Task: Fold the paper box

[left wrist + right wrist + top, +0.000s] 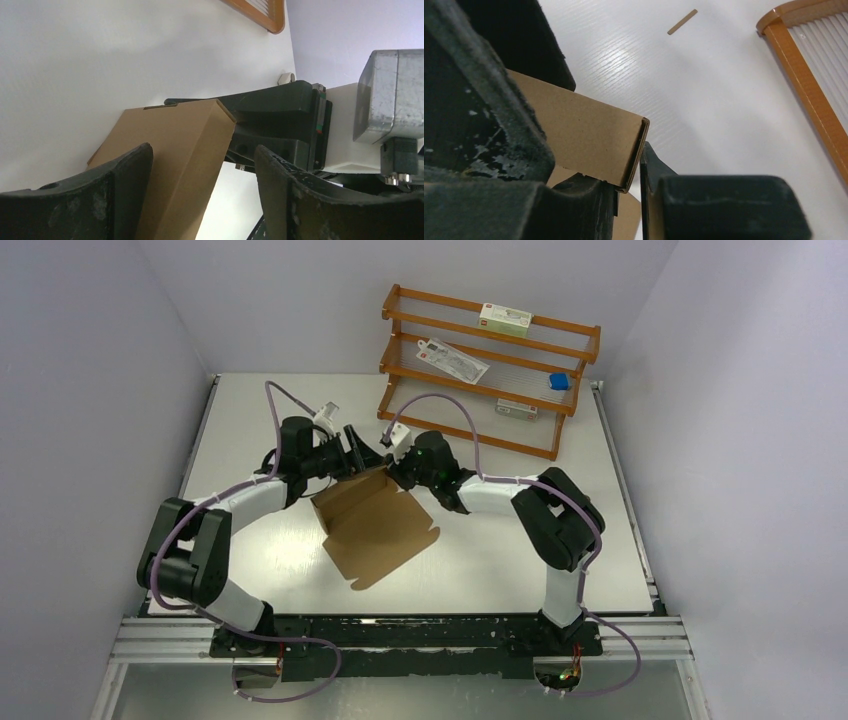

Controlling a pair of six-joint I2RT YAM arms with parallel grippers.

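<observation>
Your paper box [375, 525] lies in the middle of the table [250, 420], its far end folded up into a wall. Your right gripper [394, 471] is clamped on that wall's corner. Your left gripper [364, 452] sits beside it, jaws wide apart, gripping nothing.

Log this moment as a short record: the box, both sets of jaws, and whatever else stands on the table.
paper box: brown, partly folded; one wall raised at the far end, flat panel lying toward the arms
left jaws: open, at the raised wall, not closed on it
right jaws: shut on the raised wall's edge
table: white
rack: wooden, far right, holding small packages
</observation>
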